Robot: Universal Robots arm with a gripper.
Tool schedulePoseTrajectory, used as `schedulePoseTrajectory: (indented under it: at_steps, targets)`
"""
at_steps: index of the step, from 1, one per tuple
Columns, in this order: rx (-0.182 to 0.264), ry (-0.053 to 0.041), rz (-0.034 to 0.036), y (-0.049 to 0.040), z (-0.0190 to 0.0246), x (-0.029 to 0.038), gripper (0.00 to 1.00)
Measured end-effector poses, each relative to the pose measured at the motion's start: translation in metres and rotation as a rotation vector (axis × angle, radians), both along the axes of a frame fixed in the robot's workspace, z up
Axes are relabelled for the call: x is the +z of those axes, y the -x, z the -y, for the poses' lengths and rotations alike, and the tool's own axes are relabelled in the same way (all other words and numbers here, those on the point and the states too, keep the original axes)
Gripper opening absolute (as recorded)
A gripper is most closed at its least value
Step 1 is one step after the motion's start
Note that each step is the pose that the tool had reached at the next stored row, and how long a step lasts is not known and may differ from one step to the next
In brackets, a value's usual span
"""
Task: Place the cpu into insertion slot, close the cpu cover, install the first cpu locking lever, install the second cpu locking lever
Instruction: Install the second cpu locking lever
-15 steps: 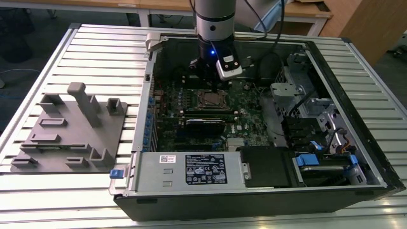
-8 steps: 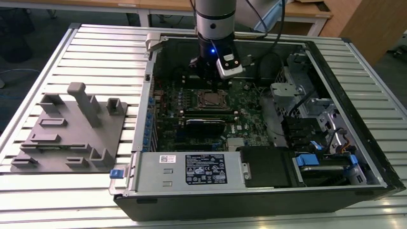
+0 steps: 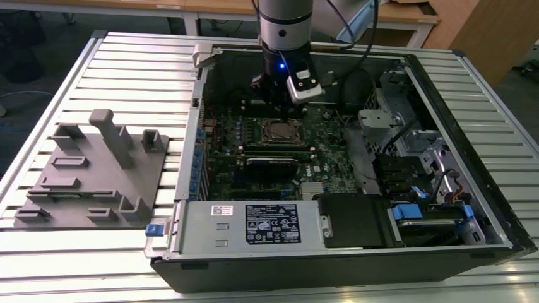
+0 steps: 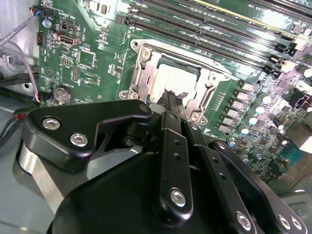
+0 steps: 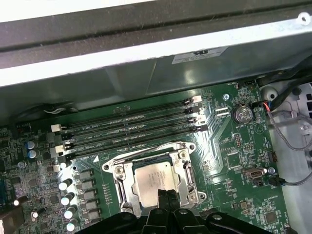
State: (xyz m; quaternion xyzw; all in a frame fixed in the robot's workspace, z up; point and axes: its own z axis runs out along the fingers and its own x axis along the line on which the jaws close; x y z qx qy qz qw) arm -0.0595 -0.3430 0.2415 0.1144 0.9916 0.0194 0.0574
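The cpu (image 5: 155, 179) lies flat in the insertion slot (image 3: 281, 130), its silvery top (image 4: 171, 80) showing in both wrist views. The cpu cover (image 5: 121, 184) is down over it, a metal frame (image 4: 146, 82) around the chip's edges. A thin wire lever (image 5: 146, 146) runs along the socket's side nearest the memory slots. My gripper (image 5: 165, 199) hovers just above the socket's edge with its black fingers (image 4: 171, 105) together and nothing between them. In the exterior view my gripper (image 3: 278, 108) hangs over the far side of the socket.
Long black memory slots (image 5: 131, 127) lie beside the socket, toward the case wall (image 5: 146, 58). A black card (image 3: 271, 161), a power supply (image 3: 252, 224) and drive bays (image 3: 421, 164) fill the case. Cables (image 5: 292, 129) run nearby. A grey fixture plate (image 3: 93, 173) sits on the exterior view's left.
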Motion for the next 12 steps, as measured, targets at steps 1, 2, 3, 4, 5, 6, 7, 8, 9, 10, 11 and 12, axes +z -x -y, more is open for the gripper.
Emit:
schedulePoseTrajectory:
  at_steps: [1, 2, 3, 4, 5, 6, 7, 8, 9, 10, 11, 12]
  targets:
    - [0.000, -0.0003, 0.0002, 0.0000, 0.0000, 0.0003, 0.10]
    - [0.000, -0.0004, 0.0003, 0.0000, -0.0001, 0.0006, 0.10]
    - [0.000, -0.0006, 0.0004, -0.0001, -0.0001, 0.0006, 0.10]
    - [0.000, -0.0006, 0.0005, -0.0001, -0.0001, 0.0006, 0.10]
    - [0.000, -0.0006, 0.0004, -0.0001, -0.0001, 0.0006, 0.10]
    - [0.000, -0.0006, 0.0004, 0.0000, -0.0001, 0.0007, 0.10]
    - [0.000, -0.0004, 0.0003, 0.0000, -0.0001, 0.0008, 0.10]
    - [0.000, -0.0004, 0.0003, 0.0000, 0.0000, 0.0008, 0.10]
    - [0.000, -0.0002, 0.0001, 0.0000, 0.0002, 0.0008, 0.10]
    - [0.000, -0.0002, 0.0001, 0.0000, 0.0004, 0.0008, 0.10]
    - [0.000, -0.0003, 0.0002, -0.0001, 0.0008, 0.0008, 0.10]
    - [0.000, -0.0005, 0.0003, -0.0001, 0.0012, 0.0007, 0.10]
